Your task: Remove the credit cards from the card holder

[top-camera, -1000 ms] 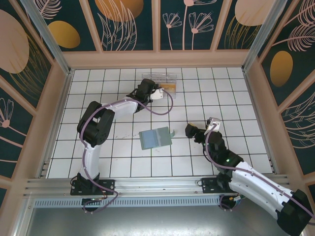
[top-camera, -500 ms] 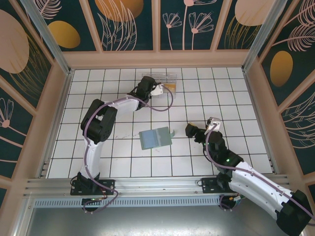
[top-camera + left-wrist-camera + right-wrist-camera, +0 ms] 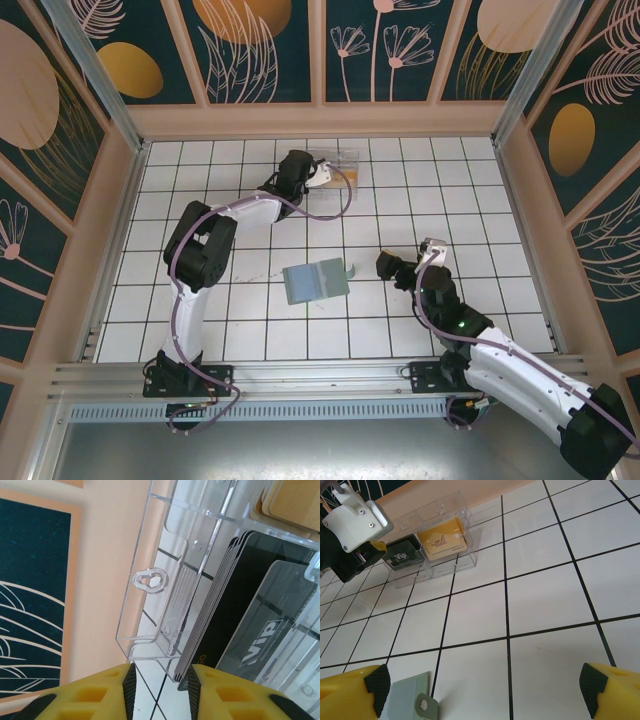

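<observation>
Because it carries everything else, the tiled table [image 3: 480, 200]: flat, glossy white squares with dark grout lines; the card holder [image 3: 315, 281] lies near its middle and is the reference for all positions below.
Clear box [image 3: 445, 510]: rigid transparent plastic, rectangular, split into compartments, with a keyhole slot moulded in one wall; well beyond the card holder, against the back wall; judged to be the collection point for the cards.
Card holder: thin folding wallet laid open flat, matte blue-grey inside facing up, grey-green flap with a metal snap [image 3: 422, 705] at its right edge; opened so that the pockets are reachable; whether any card remains inside cannot be told.
Right gripper [image 3: 480, 690]: yellow fingers with black pads, spread wide and empty; hovers just right of the card holder, judged ready for the next pick.
Left gripper [image 3: 159, 690]: well beyond the card holder, at the box's dark-card compartment; jaws narrowly parted, nothing visibly clamped.
Credit cards: thin stiff plastic rectangles with rounded corners; black ones [image 3: 225, 620] stacked together behind a grey "VIP" card, tan ones [image 3: 442, 540] in the adjoining compartment; all in the box, well apart from the card holder.
</observation>
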Robot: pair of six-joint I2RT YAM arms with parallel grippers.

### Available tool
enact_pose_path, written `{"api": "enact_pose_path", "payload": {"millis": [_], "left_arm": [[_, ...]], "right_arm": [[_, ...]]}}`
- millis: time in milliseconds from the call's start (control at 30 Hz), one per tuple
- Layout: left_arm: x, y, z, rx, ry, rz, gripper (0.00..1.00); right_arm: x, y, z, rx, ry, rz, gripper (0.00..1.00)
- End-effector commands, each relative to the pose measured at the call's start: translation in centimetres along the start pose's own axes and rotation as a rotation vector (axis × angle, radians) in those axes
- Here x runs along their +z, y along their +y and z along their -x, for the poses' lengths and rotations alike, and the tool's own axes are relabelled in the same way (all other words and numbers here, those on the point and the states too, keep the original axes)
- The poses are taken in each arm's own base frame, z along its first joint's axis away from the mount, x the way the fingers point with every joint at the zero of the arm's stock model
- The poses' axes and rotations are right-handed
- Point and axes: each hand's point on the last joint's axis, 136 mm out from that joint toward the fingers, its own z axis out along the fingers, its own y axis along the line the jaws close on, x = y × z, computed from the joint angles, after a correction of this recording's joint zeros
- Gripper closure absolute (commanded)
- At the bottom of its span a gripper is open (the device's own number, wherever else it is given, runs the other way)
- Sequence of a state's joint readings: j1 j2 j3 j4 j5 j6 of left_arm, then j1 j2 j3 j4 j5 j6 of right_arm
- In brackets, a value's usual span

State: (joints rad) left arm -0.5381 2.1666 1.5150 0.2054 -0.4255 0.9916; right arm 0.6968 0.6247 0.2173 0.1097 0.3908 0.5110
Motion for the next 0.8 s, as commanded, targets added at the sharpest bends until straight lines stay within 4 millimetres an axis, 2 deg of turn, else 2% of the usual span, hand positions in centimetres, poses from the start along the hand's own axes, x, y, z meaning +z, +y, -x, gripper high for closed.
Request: {"api": "enact_pose_path", "payload": {"millis": [0,167,267,300,333,367,400,433,500,633,767], "left_arm": [[-1.7,3.8,1.4,-0.170,-0.051,0.044,0.60],[-5.5,6.2,1.9,-0.405,-0.106,0.021,0.53],[-8.4,6.8,1.1,-0.534,-0.131,0.018,0.38],[-9.5,7.0,0.7,-0.580,-0.139,0.024,0.31],[-10.5,7.1,0.0,-0.631,-0.143,0.033,0.19],[-11.3,7.1,-0.6,-0.676,-0.143,0.045,0.16],[-12.8,7.7,-1.4,-0.747,-0.152,0.071,0.12],[-13.8,7.7,-2.6,-0.820,-0.147,0.094,0.02],[-15.4,7.4,-4.7,-0.938,-0.126,0.132,0.01],[-18.7,6.3,-10.2,-1.182,-0.054,0.265,0.01],[-22.0,5.2,-15.2,-1.327,0.005,0.394,0.01]], "right_arm": [[0.0,0.1,0.4,0.030,-0.022,0.011,0.01],[0.0,-0.1,0.6,0.025,-0.032,0.000,0.01],[0.0,-0.3,0.7,0.024,-0.038,-0.011,0.01],[0.0,-0.3,0.8,0.024,-0.042,-0.010,0.01],[0.0,-0.3,0.9,0.025,-0.045,-0.013,0.01],[0.0,-0.3,1.0,0.027,-0.048,-0.013,0.01],[0.0,-0.2,1.3,0.033,-0.055,-0.016,0.01],[0.0,-0.2,1.6,0.039,-0.059,-0.024,0.01],[0.0,-0.2,2.4,0.041,-0.073,-0.042,0.01],[0.4,-0.2,4.0,0.013,-0.091,-0.112,0.01],[0.9,-0.4,5.9,-0.053,-0.115,-0.199,0.01]]}}
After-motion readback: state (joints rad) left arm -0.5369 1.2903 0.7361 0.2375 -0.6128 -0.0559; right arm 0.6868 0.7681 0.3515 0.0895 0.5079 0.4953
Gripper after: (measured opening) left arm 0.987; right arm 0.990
